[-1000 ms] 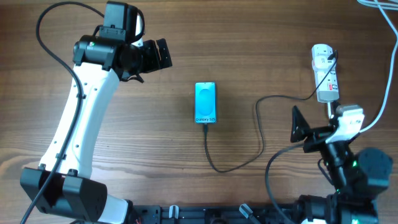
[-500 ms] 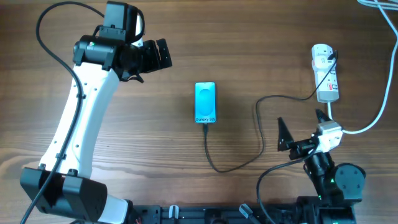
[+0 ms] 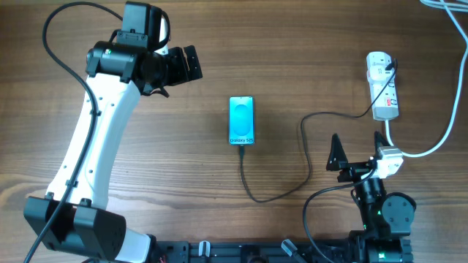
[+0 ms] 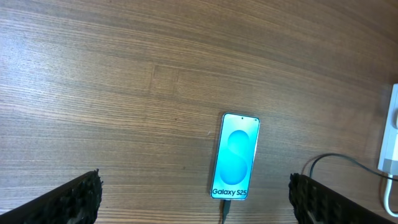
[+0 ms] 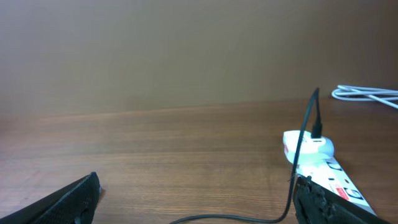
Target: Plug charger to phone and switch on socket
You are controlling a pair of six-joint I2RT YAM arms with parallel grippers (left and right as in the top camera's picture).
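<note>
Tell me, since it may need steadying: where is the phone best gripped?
Probably across its two long edges at mid-length, from above: the phone lies flat, screen up, and the charger meets its short end by the Galaxy text.

Brown wood-grain tabletop [image 3: 175, 168], grain running left-right across my view. Phone [image 3: 242, 121] flat near the middle, screen up, lit cyan, "Galaxy S25" text at the end nearest me. Charger [image 3: 242, 164], thin and black, meets that near short edge, curves right across the wood, loops up and runs on to the socket [image 3: 382, 86]. Socket is a white strip lying flat, far right, well apart from the phone, red mark on it, black plug in its far end. White cord [image 3: 447, 131] trails from the socket toward the right edge.
</note>
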